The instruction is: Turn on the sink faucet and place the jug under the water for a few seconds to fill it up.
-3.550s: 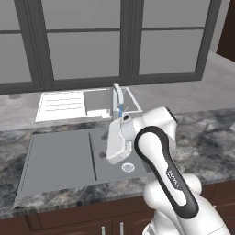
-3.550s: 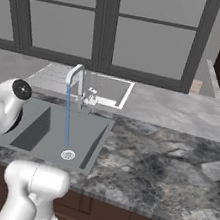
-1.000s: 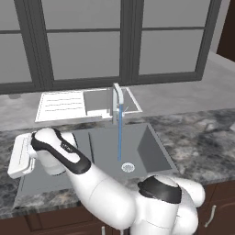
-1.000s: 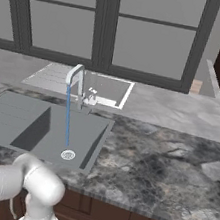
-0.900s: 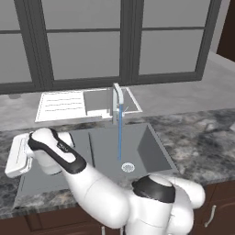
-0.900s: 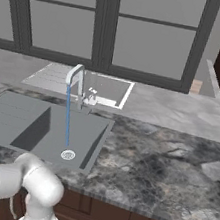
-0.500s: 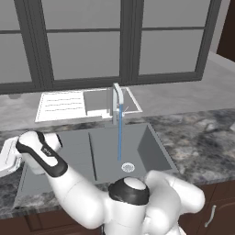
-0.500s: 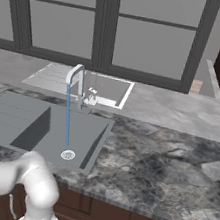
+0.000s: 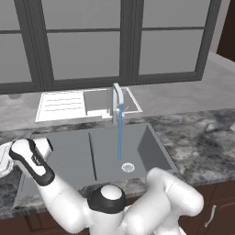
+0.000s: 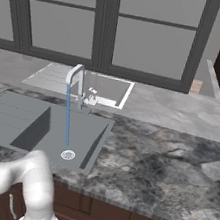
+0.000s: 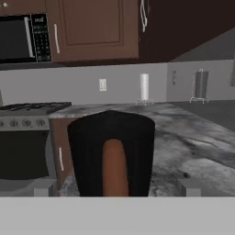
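Note:
The jug (image 11: 112,153), black and rounded with a reddish-brown handle facing the camera, stands upright on a grey counter in the hand view. My gripper (image 11: 117,188) is open, with one fingertip (image 11: 43,187) on each side of the jug and a gap left on both sides. The sink faucet (image 9: 115,98) (image 10: 76,81) stands behind the sink (image 9: 153,149) (image 10: 101,131). A thin blue stream of water (image 9: 120,137) (image 10: 67,120) runs straight down to the drain. In the left base view my arm stretches far left, past the drainboard.
A white ridged reflection of the sink shows in the backsplash under the glass-fronted cabinets. The hand view shows a stove (image 11: 27,110) left of the jug, a microwave (image 11: 23,39) above it, and a paper towel roll (image 11: 144,87) on the far counter.
My arm has swung further left, carrying the hand to the left edge of the left base view. The water keeps running. The gripper stays open.

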You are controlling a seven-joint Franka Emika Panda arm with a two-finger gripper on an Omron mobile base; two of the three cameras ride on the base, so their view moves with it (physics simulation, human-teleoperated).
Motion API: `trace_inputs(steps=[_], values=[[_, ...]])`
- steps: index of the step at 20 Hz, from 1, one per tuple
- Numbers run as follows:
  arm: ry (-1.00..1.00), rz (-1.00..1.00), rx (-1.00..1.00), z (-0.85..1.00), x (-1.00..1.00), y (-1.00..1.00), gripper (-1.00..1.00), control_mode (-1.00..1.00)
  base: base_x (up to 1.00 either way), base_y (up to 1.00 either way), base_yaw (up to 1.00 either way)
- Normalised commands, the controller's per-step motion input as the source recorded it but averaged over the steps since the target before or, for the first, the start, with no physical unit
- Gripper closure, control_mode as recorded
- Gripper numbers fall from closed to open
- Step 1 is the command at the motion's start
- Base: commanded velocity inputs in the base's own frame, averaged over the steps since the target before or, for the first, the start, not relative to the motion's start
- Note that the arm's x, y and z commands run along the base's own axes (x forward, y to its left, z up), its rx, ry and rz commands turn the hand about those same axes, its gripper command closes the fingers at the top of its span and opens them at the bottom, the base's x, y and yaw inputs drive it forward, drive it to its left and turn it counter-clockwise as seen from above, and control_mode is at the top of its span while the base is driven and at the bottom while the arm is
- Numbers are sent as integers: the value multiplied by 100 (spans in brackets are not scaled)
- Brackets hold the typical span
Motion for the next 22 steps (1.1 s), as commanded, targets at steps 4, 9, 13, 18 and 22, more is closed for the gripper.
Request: trace_inputs(steps=[4,9,13,18,22], values=[[0,1,0,-44,20,35,-100,-100,0,0,0],[0,3,0,-10,2,48,-100,-100,0,0,0],[0,3,0,0,0,60,-100,-100,0,0,0],[0,0,0,0,4,29,100,-100,0,0,0],[0,0,0,0,-6,-23,100,-100,0,0,0]])
